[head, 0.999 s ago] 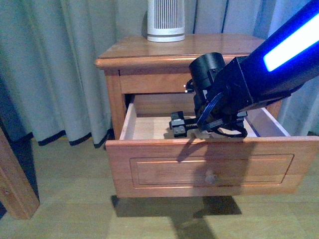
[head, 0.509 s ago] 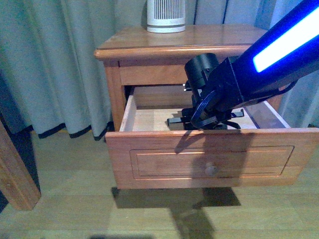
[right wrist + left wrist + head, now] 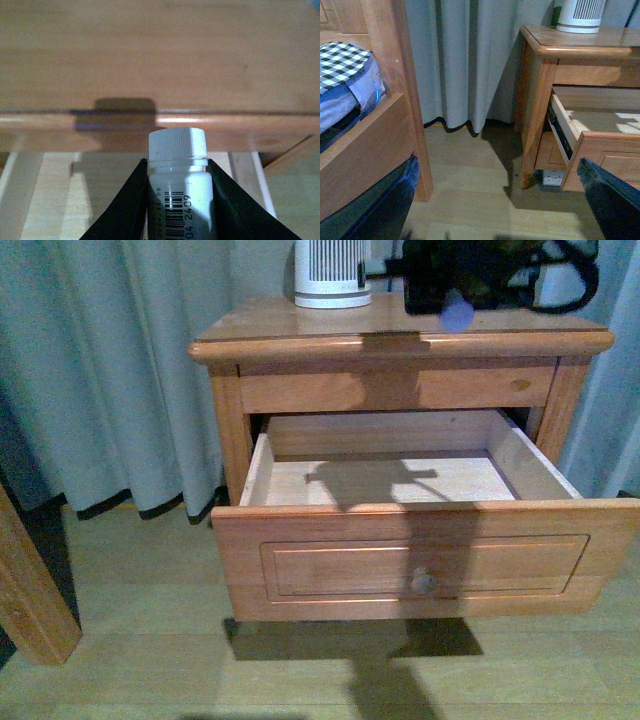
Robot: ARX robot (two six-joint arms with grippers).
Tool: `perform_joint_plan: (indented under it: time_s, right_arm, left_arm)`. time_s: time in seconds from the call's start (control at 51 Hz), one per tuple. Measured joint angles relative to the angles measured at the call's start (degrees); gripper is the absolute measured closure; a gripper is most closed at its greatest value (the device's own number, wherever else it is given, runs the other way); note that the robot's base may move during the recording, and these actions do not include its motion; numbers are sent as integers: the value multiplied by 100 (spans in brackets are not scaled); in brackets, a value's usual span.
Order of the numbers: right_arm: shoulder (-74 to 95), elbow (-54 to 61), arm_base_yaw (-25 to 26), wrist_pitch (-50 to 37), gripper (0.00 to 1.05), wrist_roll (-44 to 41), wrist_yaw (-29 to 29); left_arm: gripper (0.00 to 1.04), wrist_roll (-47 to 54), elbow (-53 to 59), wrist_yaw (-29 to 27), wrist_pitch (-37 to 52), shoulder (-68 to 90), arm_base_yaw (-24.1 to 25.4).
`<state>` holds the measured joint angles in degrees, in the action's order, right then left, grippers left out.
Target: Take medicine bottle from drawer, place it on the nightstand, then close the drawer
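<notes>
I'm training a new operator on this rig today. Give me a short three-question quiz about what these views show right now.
1. True or false: the drawer is shut.
2. The right gripper holds: A) the medicine bottle B) a cup C) nothing.
3. Fill in: the bottle's cap is ____ in colour.
Key: 1 false; 2 A; 3 white.
</notes>
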<state>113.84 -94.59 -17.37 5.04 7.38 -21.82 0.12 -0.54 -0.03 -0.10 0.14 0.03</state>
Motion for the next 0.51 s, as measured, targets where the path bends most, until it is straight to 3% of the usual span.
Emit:
perform_joint_plan:
  time_s: [0.137, 0.509]
  right_arm:
    - [63, -553, 129, -7, 74, -339, -74]
    - [2079, -3672, 1032, 835, 74, -693, -428]
  left_arm:
    - [7, 0, 0, 0, 0, 0, 0]
    - [7, 0, 0, 0, 0, 0, -2]
